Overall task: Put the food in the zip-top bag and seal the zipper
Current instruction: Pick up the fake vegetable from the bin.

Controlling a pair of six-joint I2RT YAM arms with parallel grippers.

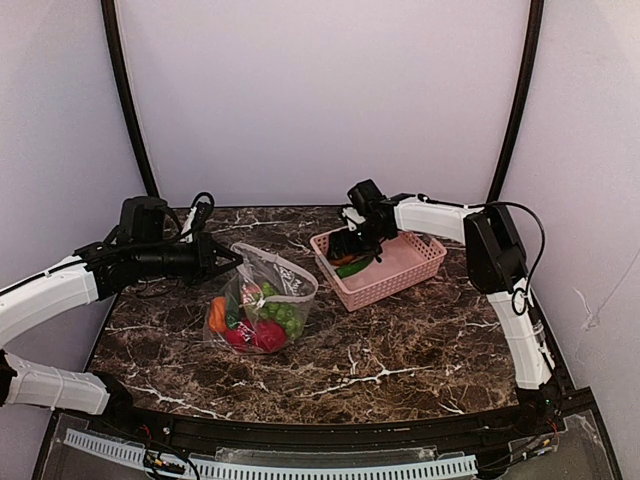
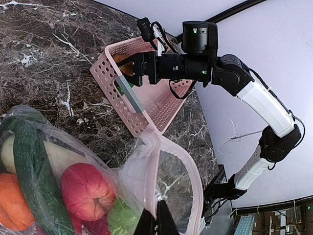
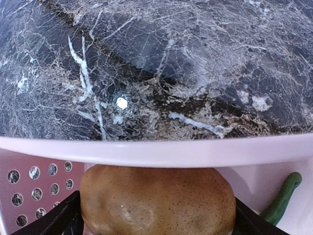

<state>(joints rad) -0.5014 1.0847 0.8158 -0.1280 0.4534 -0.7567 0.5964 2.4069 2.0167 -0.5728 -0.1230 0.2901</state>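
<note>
Two grippers are both holding something. Left gripper (image 1: 222, 262) is pinching the mouth edge of the clear dotted zip-top plastic bag (image 1: 262, 300), fingers closed down on the film. The pinkish zipper strip (image 2: 197, 196) is gaping open in a loop. The bag is lying left of centre on the dark marble table (image 1: 400, 350), carrying a red tomato (image 2: 85, 191), a long green cucumber-like piece (image 2: 32, 171), and orange and cream pieces. Right gripper (image 1: 352, 252) is clamping a brown speckled potato-shaped piece (image 3: 156, 200) inside the pink slotted plastic basket (image 1: 420, 255), which is sitting just right of the bag. A green curved piece (image 3: 281, 198) is lying alongside it.
</note>
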